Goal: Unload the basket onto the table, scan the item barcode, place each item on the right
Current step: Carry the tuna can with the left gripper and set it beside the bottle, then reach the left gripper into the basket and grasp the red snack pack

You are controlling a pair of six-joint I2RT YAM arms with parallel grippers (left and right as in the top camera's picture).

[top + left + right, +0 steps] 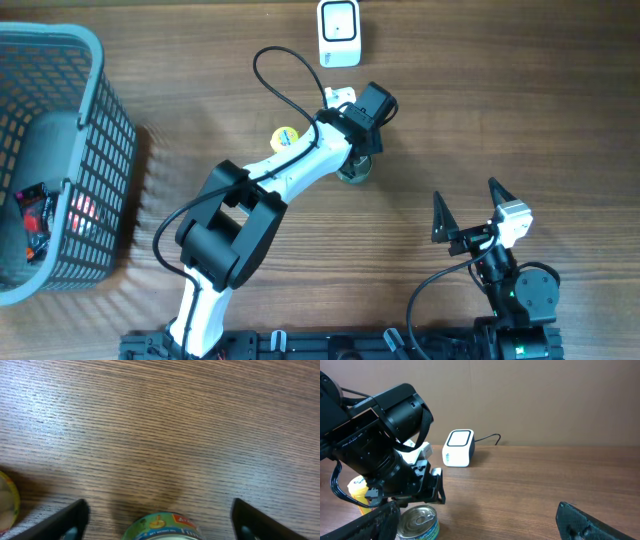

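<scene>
Left claw (160, 505) hung with jaws apart, straddling the can (418, 525). A gap showed on both sides, so nothing was clamped. Can stood upright between the fingers, lid up, axis vertical, directly under the wrist. Scanner (339, 32) sat beyond the claw, near, window up. A yellow tub (287, 135) lay just outside one finger. Right claw (466, 195) was also apart, empty, well away from the can. Left arm was clearly nearer. Likely next: close on the can's sides and soon open again, leaving it upright. Barcode not seen.
</scene>
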